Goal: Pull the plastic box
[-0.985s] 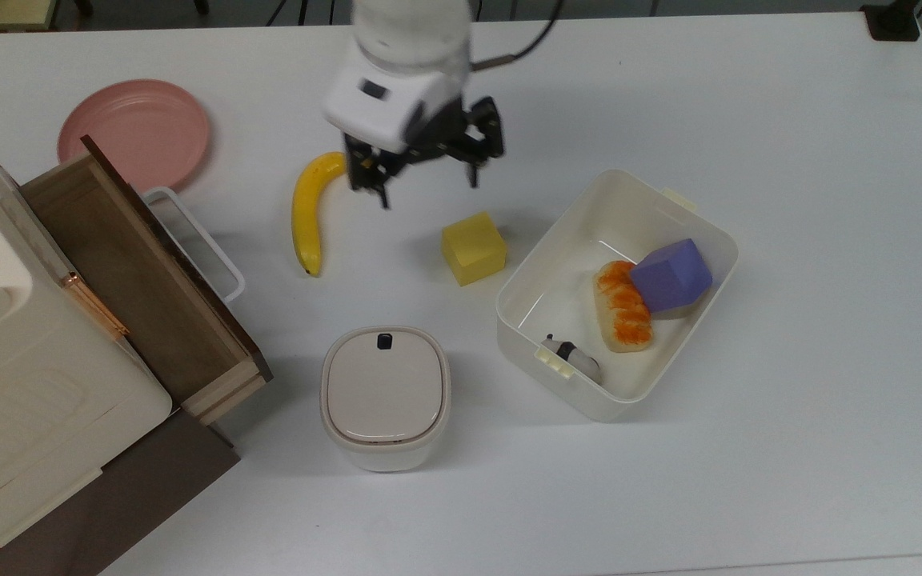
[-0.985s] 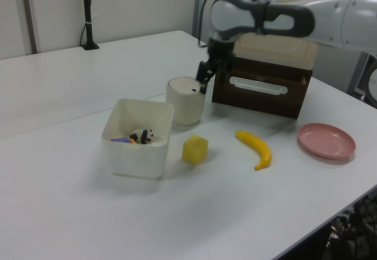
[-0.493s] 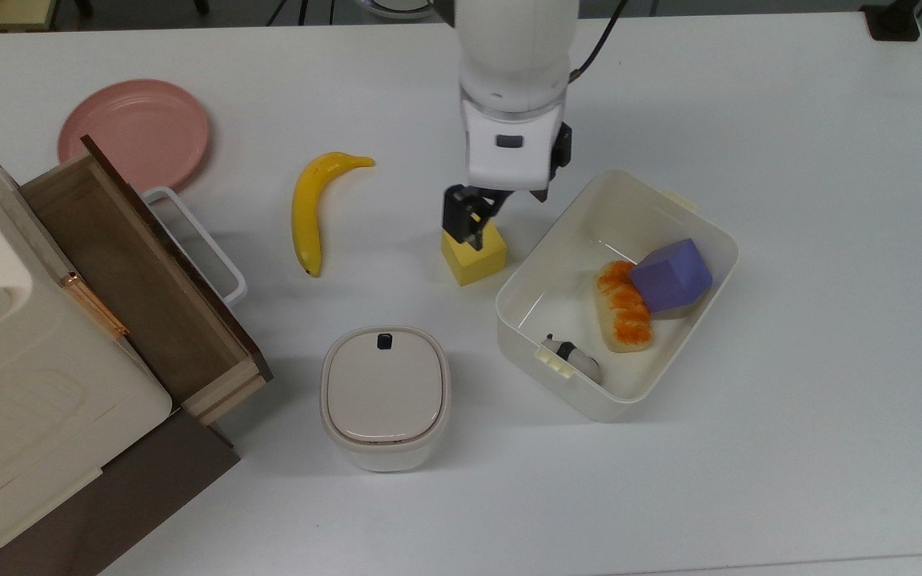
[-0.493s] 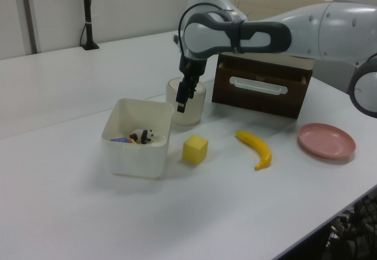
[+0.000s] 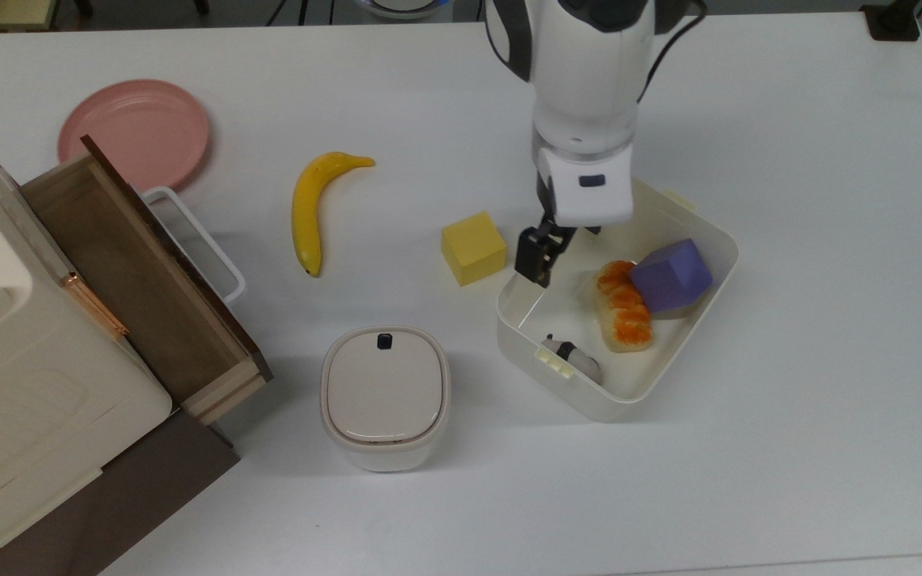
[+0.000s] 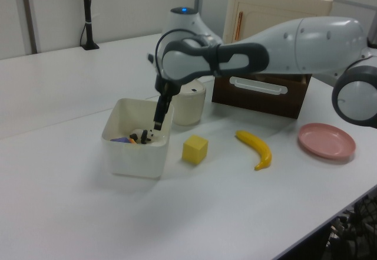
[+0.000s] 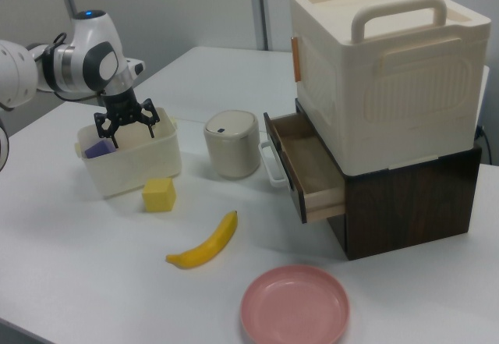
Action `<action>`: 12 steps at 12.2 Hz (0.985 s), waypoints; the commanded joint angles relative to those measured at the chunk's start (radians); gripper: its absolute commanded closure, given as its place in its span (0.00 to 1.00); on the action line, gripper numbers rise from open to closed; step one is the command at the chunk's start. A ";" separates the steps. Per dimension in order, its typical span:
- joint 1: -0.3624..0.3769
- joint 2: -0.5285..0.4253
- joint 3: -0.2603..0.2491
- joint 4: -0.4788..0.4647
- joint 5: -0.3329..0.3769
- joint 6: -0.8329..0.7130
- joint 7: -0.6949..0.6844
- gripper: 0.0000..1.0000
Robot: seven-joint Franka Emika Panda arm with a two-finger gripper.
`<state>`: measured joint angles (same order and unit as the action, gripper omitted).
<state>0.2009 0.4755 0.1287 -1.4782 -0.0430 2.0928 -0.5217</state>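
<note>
Going across the top view from the left: a banana [image 5: 308, 210], a yellow cube [image 5: 473, 247], then the plastic box [image 5: 699, 308] right of centre. The gripper [image 7: 125, 126] hangs over the box's rim, fingers spread apart, holding nothing

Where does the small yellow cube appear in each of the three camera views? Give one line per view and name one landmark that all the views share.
Top view: the yellow cube sits near the centre, just left of the plastic box.
Left view: the cube is centre, right of the box.
Right view: the cube is lower left, in front of the box.
Shared landmark: the banana, lying on the cube's far side from the box.
</note>
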 commanded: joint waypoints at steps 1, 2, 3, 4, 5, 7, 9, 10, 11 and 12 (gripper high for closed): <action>0.046 0.014 -0.018 0.015 -0.011 0.026 -0.009 0.00; 0.054 0.023 -0.018 0.012 -0.014 0.026 -0.008 0.00; 0.055 0.028 -0.018 0.009 -0.027 0.026 -0.008 0.00; 0.055 0.035 -0.018 0.004 -0.049 0.017 -0.012 0.00; 0.055 0.035 -0.018 -0.017 -0.052 0.013 -0.014 0.00; 0.054 0.034 -0.021 -0.037 -0.051 -0.011 -0.005 0.00; 0.043 0.031 -0.027 -0.039 -0.054 -0.075 -0.017 0.00; 0.042 0.028 -0.027 -0.039 -0.061 -0.106 -0.024 0.00; 0.037 0.020 -0.027 -0.037 -0.067 -0.150 -0.049 0.00; 0.031 0.014 -0.027 -0.037 -0.067 -0.186 -0.061 0.00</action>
<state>0.2349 0.5263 0.1117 -1.4995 -0.0980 1.9915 -0.5363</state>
